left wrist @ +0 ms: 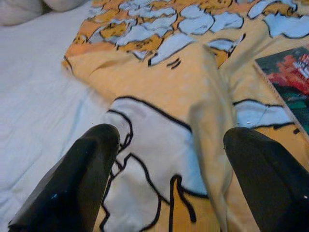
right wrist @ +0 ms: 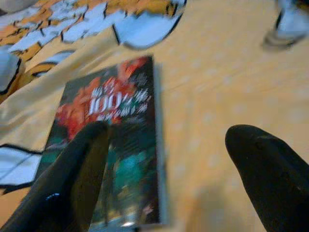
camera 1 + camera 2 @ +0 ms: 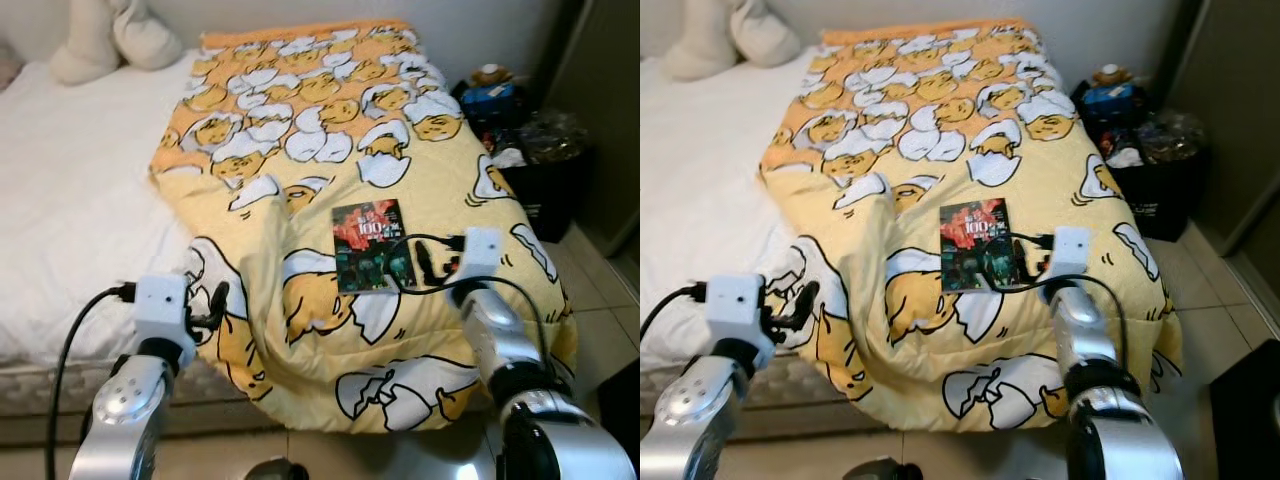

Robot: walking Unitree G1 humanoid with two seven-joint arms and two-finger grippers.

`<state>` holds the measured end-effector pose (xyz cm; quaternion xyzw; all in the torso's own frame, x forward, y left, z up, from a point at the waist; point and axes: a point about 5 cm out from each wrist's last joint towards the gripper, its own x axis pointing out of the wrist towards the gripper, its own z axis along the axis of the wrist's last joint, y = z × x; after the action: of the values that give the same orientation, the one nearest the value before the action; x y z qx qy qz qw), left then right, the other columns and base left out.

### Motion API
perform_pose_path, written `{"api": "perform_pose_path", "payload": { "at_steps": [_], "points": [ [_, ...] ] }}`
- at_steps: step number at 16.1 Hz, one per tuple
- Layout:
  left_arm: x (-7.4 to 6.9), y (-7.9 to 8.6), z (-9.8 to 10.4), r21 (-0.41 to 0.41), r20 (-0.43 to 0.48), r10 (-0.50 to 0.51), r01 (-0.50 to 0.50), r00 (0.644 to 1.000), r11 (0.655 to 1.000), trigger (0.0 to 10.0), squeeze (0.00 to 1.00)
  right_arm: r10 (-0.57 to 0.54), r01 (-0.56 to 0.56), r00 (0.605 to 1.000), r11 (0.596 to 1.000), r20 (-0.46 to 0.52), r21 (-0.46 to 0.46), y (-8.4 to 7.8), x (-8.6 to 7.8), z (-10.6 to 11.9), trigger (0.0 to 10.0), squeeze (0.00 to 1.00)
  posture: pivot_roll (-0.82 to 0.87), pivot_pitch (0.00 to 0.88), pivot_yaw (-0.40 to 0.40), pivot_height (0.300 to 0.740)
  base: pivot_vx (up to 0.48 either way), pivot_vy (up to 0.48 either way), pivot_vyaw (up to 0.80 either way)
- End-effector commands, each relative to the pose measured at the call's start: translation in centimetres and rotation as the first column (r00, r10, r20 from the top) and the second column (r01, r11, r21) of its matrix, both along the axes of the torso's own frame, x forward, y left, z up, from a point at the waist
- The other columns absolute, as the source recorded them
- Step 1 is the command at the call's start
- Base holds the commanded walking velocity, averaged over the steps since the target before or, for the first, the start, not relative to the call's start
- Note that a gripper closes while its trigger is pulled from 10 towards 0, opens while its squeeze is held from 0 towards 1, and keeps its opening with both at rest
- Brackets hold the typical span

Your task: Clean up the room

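From the left eye view, a bed (image 3: 60, 210) with a white sheet carries a yellow blanket (image 3: 330, 190) printed with cartoon egg figures, which hangs over the foot of the bed toward the tiled floor (image 3: 600, 300). A dark book (image 3: 372, 246) with a red and green cover lies flat on the blanket, near its lower middle. The right gripper (image 3: 437, 262) hangs just beside the book's right edge, its fingers spread apart and holding nothing. The left gripper (image 3: 212, 308) sits at the blanket's left edge where it meets the sheet, fingers also apart. Pillows (image 3: 110, 35) rest at the head of the bed, and a dark bin (image 3: 520, 140) stuffed with items stands on the floor to the right.

The right eye view gives the same layout, with the book just left of the right gripper.

In the left wrist view, the two black fingers (image 1: 72, 188) stand wide apart over a raised fold of the blanket, with the white sheet to one side and a corner of the book at the frame's edge.

In the right wrist view, which is blurred, the fingers (image 2: 72, 188) are parted; one lies over the book's cover and the other over bare blanket beside it.
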<state>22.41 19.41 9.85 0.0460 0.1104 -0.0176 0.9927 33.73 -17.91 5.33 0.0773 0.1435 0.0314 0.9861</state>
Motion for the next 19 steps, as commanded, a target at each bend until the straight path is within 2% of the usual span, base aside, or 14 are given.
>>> {"api": "perform_pose_path", "payload": {
  "at_steps": [1, 7, 8, 9, 11, 12, 13, 15, 19],
  "points": [
    [-0.2, 0.8, 0.6, 0.016, 0.006, 0.030, -0.030, 1.000, 0.999, 10.0, 0.00, -0.006, 0.007, 1.000, 1.000, -0.027, 0.019, 0.2, 0.2, -0.1, 10.0, 0.00, 0.14, 0.088, 0.114, 0.740, 0.000, 0.000, 0.00],
    [-1.5, 1.5, 1.0, 0.032, -0.033, 0.052, -0.051, 0.998, 0.998, 10.0, 0.00, 0.000, 0.001, 0.993, 1.000, -0.119, 0.000, 1.6, 0.1, -1.1, 10.0, 0.00, 0.18, 0.117, 0.129, 0.740, 0.000, 0.000, 0.00],
    [-1.5, 1.5, 1.0, 0.033, -0.039, 0.049, -0.048, 0.998, 0.998, 10.0, 0.00, -0.005, 0.008, 0.992, 1.000, -0.130, 0.024, 1.9, 0.2, -1.2, 10.0, 0.00, 0.18, 0.119, 0.134, 0.740, 0.000, 0.000, 0.00],
    [-1.4, 1.5, 1.0, 0.035, -0.046, 0.041, -0.039, 0.998, 0.999, 10.0, 0.00, -0.016, 0.031, 0.989, 0.995, -0.146, 0.097, 2.4, 0.4, -1.1, 10.0, 0.00, 0.18, 0.121, 0.137, 0.740, 0.000, 0.000, 0.00],
    [-1.2, 1.5, 1.0, 0.035, -0.052, 0.034, -0.032, 0.998, 0.999, 10.0, 0.00, -0.014, 0.037, 0.989, 0.988, -0.150, 0.151, 3.1, 0.7, -0.7, 10.0, 0.00, 0.17, 0.122, 0.145, 0.740, 0.000, 0.000, 0.00],
    [-1.0, 1.4, 1.0, 0.034, -0.054, 0.029, -0.027, 0.998, 0.999, 10.0, 0.00, -0.015, 0.039, 0.991, 0.983, -0.134, 0.177, 3.4, 1.0, -0.3, 4.7, 0.00, 0.16, 0.120, 0.147, 0.740, 0.000, 0.000, 0.00],
    [-0.8, 1.3, 0.9, 0.032, -0.057, 0.024, -0.022, 0.998, 0.999, 10.0, 0.00, -0.022, 0.047, 0.992, 0.978, -0.124, 0.201, 3.6, 1.3, 0.1, 0.0, 0.00, 0.14, 0.113, 0.148, 0.740, 0.000, 0.000, 0.00],
    [-0.4, 0.9, 0.8, 0.023, -0.059, 0.012, -0.010, 0.998, 1.000, 10.0, 0.00, -0.006, 0.027, 0.995, 0.976, -0.098, 0.214, 4.2, 1.7, 0.7, 0.0, 0.00, 0.13, 0.109, 0.149, 0.740, 0.000, 0.000, 0.00],
    [1.2, 0.2, 0.7, 0.012, -0.049, -0.023, 0.024, 0.999, 1.000, 10.0, 0.00, 0.034, -0.038, 0.999, 0.959, 0.021, 0.282, 6.0, 2.8, 2.8, 0.0, 0.00, 0.08, 0.085, 0.169, 0.740, 0.000, 0.000, 0.00]
  ]
}}
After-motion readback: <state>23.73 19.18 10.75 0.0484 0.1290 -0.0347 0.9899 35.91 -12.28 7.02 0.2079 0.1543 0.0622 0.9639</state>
